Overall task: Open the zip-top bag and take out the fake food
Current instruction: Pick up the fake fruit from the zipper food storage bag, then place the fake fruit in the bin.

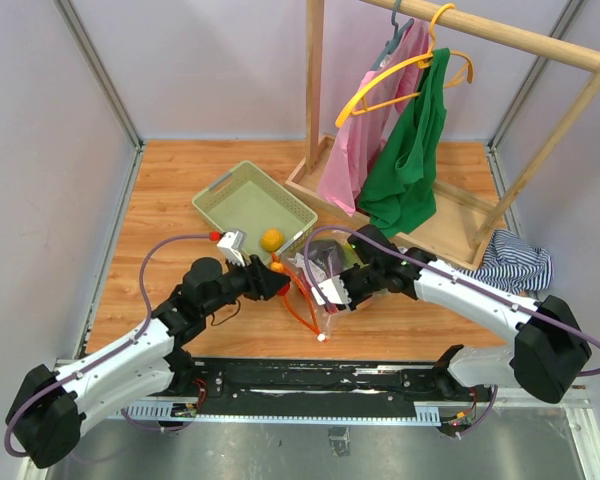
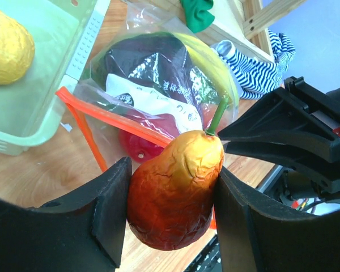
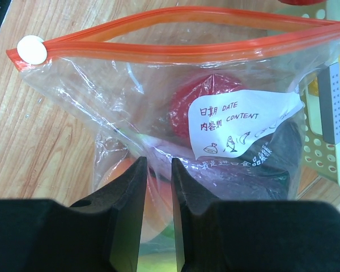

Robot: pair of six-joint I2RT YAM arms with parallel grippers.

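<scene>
Step in hand: removal looked under way, with the bag already open and one piece out of it.
Left tool [image 1: 271, 279]: closed on the fake pear [image 2: 174, 187], an orange-red fruit with a green stem, clamped at its sides between both fingers.
Pear's place: held clear of the desk [image 1: 160, 200], just beside the bag's mouth and near the basket's near corner.
Right tool [image 3: 158, 170]: fingers stood narrowly apart at the bag's closed end, with clear film in the gap. Whether they pinched the film could not be told.
Zip-top bag [image 3: 130, 102]: lay on the desk between the two tools. Its two orange zip strip [image 3: 158, 54] tracks were parted, and the white slider [image 3: 32, 50] sat at one end.
Inside the bag: a red piece [image 3: 207, 93] behind the white label [image 3: 243, 127], a dark purple eggplant [image 2: 141, 62], and a hint of orange and green lower down.
Green basket [image 2: 22, 141]: just beside the bag, with one yellow fruit [image 2: 8, 45] lying in it.
Next move, as judged: the pear probably wanted carrying over the basket and letting go there, stem kept clear of the rim.
After that: the left tool would need to reach back through the mouth for the red piece, which called for the right tool to hold the bag steady so it did not slide or fold shut.
</scene>
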